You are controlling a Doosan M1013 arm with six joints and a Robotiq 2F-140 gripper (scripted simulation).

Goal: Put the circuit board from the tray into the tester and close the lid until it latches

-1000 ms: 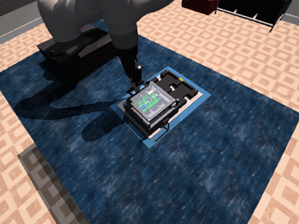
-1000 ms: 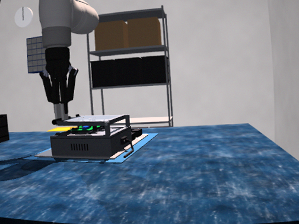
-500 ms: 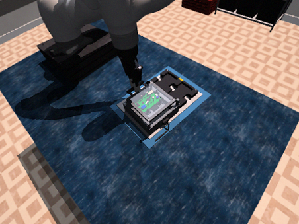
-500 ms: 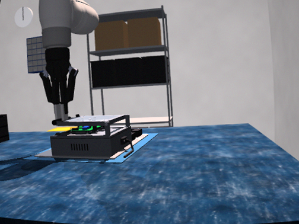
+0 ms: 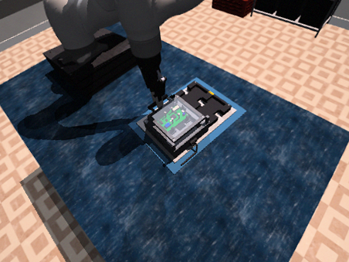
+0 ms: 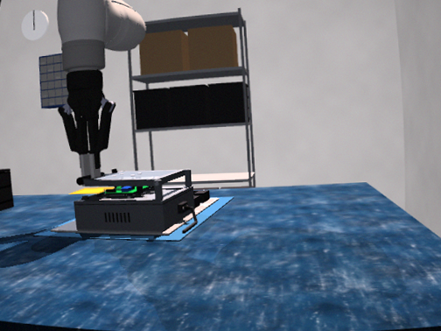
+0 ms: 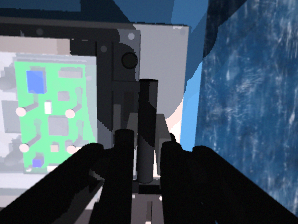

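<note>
A: Where is the circuit board (image 5: 171, 119) to be found?

B: It is seen inside the tester (image 6: 134, 210), green face up beneath the transparent lid (image 6: 139, 175), which is lowered almost level. The tray (image 5: 209, 101) beside the tester is seen with its pockets vacated.

A: And the jaws (image 6: 89, 171)?

B: They are pinched on the lid's handle (image 7: 147, 127), the dark bar seen in the wrist view running up between the two fingers. The handle is at the edge away from the hinge.

A: How is the closing best done?

B: The handle should be pressed straight down, evenly, until the lid's edge is caught by the sprung hook. In the exterior view a small gap is judged to remain between the lid and the tester's body on the handle side, so the latch is probably not yet engaged. The grip should not be released before that snap is made, or the lid may be lifted again.

A: What is to be watched?

B: Whether the board is lying flat. If it were riding on a pin, the lid would be held up and more force would only strain it. From the wrist view the board appears flat and square, though the pins themselves cannot be made out. Once the lid is latched, the jaws should be spread and lifted clear of the desk (image 6: 298, 251).
</note>
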